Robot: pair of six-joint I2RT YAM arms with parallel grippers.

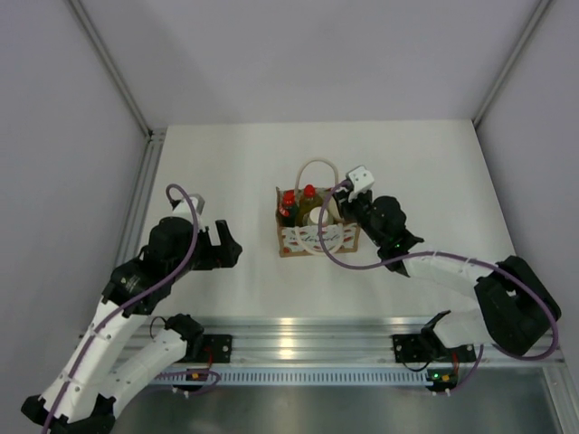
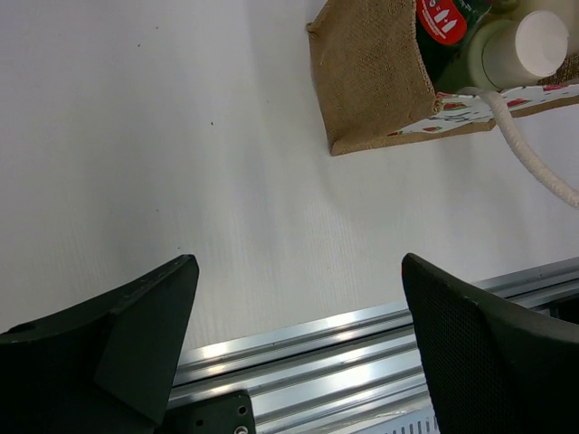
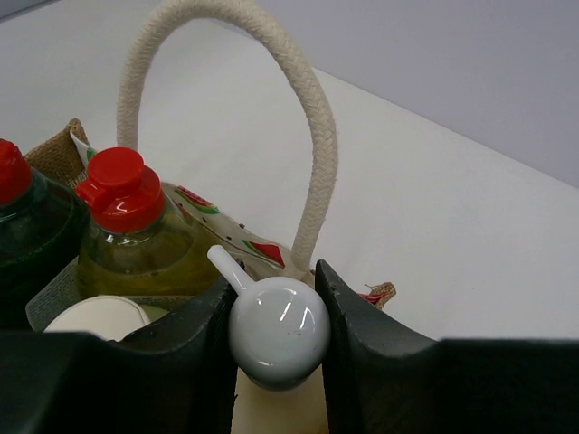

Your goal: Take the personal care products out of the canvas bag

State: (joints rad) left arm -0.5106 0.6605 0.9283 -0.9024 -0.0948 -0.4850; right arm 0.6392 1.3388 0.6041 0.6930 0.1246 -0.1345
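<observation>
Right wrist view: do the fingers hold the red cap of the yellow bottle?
No, the fingers are shut on the white pump head; the red cap of the yellow bottle stands apart, further left.

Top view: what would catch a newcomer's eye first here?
Probably the small canvas bag mid-table, crammed with bottles, red caps poking out. The right gripper is shut on a white pump head at the bag's right end; the left gripper hangs open off to its left.
</observation>
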